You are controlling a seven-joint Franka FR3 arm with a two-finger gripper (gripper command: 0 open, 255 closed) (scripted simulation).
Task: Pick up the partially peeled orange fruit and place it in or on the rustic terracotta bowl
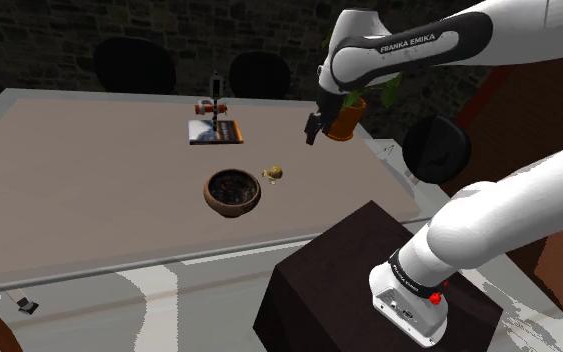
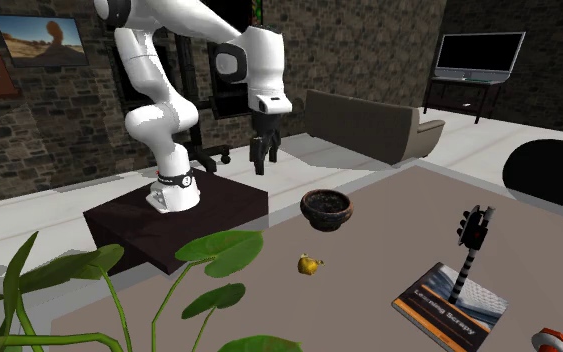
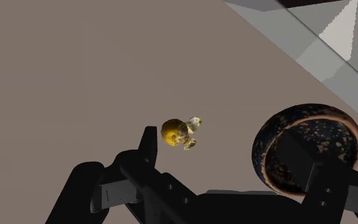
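- One gripper (image 1: 314,130), mine: fingers wide apart, holding nothing, up above the bench (image 1: 89,180).
- One part-peeled orange fruit (image 3: 179,132): lying on the bench, untouched.
- One dark brown bowl (image 1: 233,208): just beside the fruit, not touching it, near the bench edge by my stand.
- One book (image 1: 215,131), one potted plant (image 1: 347,120): toward the far edge.

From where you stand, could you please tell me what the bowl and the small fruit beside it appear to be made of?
The bowl looks like matte fired clay: reddish-brown wall and rim, dark speckled inside, though a dull glaze is possible. The fruit looks organic: slightly shiny yellow-orange rind with pale peeled flaps.
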